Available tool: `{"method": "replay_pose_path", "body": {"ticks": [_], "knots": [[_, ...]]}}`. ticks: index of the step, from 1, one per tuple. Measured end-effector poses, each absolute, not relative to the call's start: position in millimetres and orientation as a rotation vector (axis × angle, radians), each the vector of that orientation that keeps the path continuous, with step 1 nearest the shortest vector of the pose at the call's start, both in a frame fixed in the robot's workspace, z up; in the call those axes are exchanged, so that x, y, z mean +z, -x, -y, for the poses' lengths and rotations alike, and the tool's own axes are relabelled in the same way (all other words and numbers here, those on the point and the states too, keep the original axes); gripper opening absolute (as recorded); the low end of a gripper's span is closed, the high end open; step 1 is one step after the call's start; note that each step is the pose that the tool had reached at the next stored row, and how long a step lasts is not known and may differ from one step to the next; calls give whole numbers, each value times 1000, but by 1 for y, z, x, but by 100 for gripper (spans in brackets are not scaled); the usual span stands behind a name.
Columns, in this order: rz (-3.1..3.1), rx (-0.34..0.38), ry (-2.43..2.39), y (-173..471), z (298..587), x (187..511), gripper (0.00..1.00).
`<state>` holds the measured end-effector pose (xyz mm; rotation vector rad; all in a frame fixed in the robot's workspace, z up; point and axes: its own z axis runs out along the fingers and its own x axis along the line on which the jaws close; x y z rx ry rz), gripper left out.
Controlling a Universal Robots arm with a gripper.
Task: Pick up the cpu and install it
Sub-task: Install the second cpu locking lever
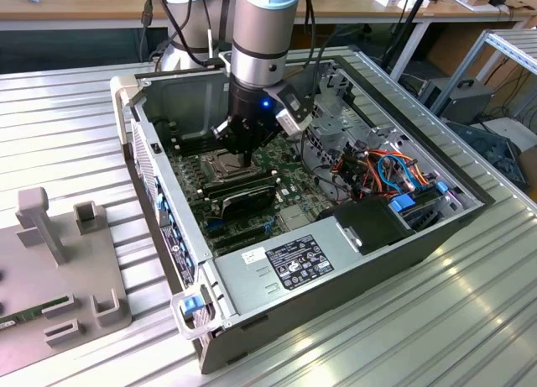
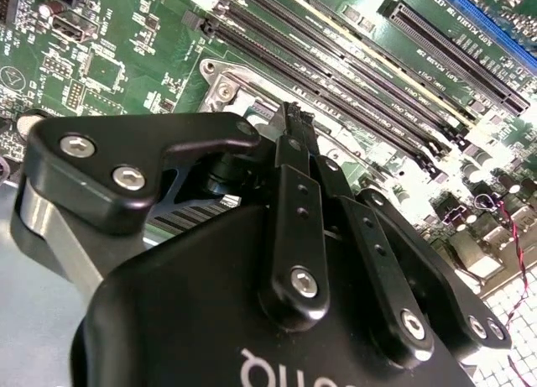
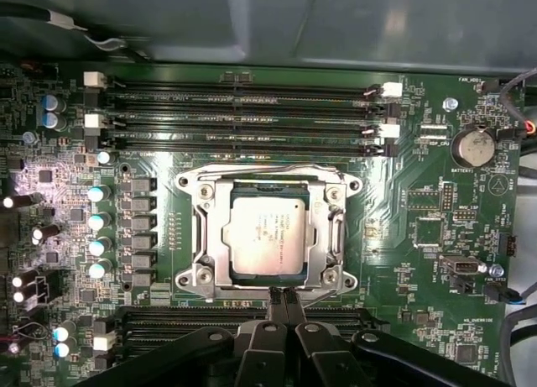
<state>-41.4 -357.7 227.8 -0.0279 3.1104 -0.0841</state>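
Gripper [image 3: 283,296] nearest lens, bottom centre of first wrist view: fingertips pinched together, nothing between them, tips at socket's near edge. In second wrist view, fingers [image 2: 295,143] likewise closed over board.

Case [image 1: 168,211], centre of exterior view, lies open on side; holds board [image 3: 419,194], power supply [image 1: 285,265], cable bundle [image 1: 382,170].

Socket [image 3: 201,261], centre of first wrist view, holds cpu [image 3: 267,234]: appears seated flat and square, frame open around it.

Judgement: keep fingers vertical, move slow, avoid touching cpu top or nudging it off seat.
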Motion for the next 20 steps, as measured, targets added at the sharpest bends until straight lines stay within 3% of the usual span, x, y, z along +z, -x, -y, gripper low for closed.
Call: {"method": "replay_pose_path", "body": {"ticks": [20], "knots": [[-3110, -86, 28, 51, 358, 226, 11]]}}
